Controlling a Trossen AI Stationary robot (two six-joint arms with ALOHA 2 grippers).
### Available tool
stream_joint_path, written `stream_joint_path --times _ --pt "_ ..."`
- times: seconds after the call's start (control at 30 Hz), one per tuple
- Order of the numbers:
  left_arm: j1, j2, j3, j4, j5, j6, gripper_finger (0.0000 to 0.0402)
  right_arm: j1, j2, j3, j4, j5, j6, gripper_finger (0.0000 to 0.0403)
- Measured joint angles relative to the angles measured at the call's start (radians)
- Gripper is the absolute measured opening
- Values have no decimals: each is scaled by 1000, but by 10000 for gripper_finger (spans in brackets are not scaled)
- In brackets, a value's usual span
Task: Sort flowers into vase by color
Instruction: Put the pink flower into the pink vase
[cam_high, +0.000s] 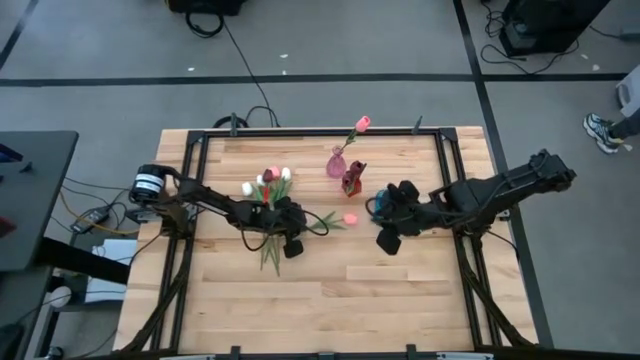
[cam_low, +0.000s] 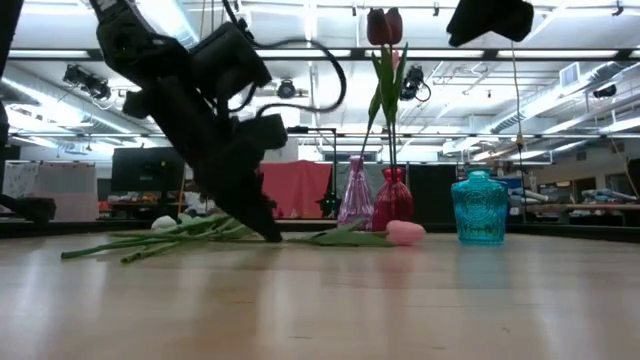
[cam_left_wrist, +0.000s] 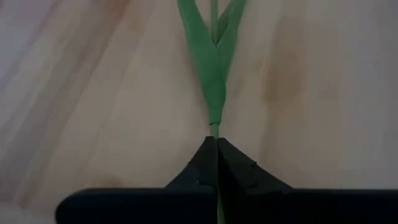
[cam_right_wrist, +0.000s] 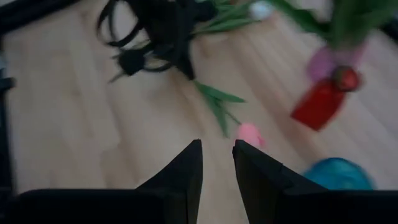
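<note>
Three vases are standing in a cluster toward the far middle of the desk (cam_high: 400, 300): a pink vase (cam_high: 337, 163) carrying a pink flower (cam_high: 362, 123), a red vase (cam_high: 352, 179) carrying two dark red flowers (cam_low: 384, 25), and a blue vase (cam_low: 479, 208) just beside the right tool (cam_high: 386, 240). A bunch of loose flowers (cam_high: 270, 184), with white, pink and red heads, is lying flat on the desk to the left of the vases, stems pointing toward the near edge. One pink tulip (cam_high: 350, 218) is lying apart from that bunch, between it and the blue vase. Its green stem (cam_left_wrist: 214, 127) is being pinched by the left tool (cam_left_wrist: 217, 152), whose fingers are closed tight on it down at the desk surface. The right tool is being held above the desk near the blue vase, its fingers (cam_right_wrist: 186, 171) standing narrowly apart with nothing between them. The near half of the desk is lying bare, and black frame rails (cam_high: 190, 170) are running along both sides.
</note>
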Motion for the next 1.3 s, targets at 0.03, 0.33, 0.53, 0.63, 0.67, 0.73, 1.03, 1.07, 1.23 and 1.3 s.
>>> stream_joint_path --times 0.03,0.33,0.53,0.63,0.67,0.73,1.03,1.07,1.23,1.3 --pt "-4 -17 0 19 1 10 2 11 0 -5 15 -2 0 104" --pt "-23 -104 -6 184 23 60 1 103 0 -11 53 86 -3 104" --pt "-34 -104 -5 368 -2 122 1 174 18 -11 96 132 -11 104" --pt "-35 -104 -5 453 -2 136 2 206 37 -11 92 156 14 104" --pt "-35 -104 -5 477 -5 141 2 217 46 -11 90 162 23 104" --pt "-35 -104 -5 523 -13 154 2 233 62 -11 88 182 32 104" --pt "-49 -104 -4 728 6 239 2 302 74 -12 77 464 9 116" --pt "-50 -104 -4 750 7 249 2 315 74 -12 77 519 4 118" --pt "-56 -105 -3 821 14 291 3 373 75 -12 100 745 0 135" --pt "-55 -105 -3 846 16 299 3 392 75 -12 118 816 -1 143"
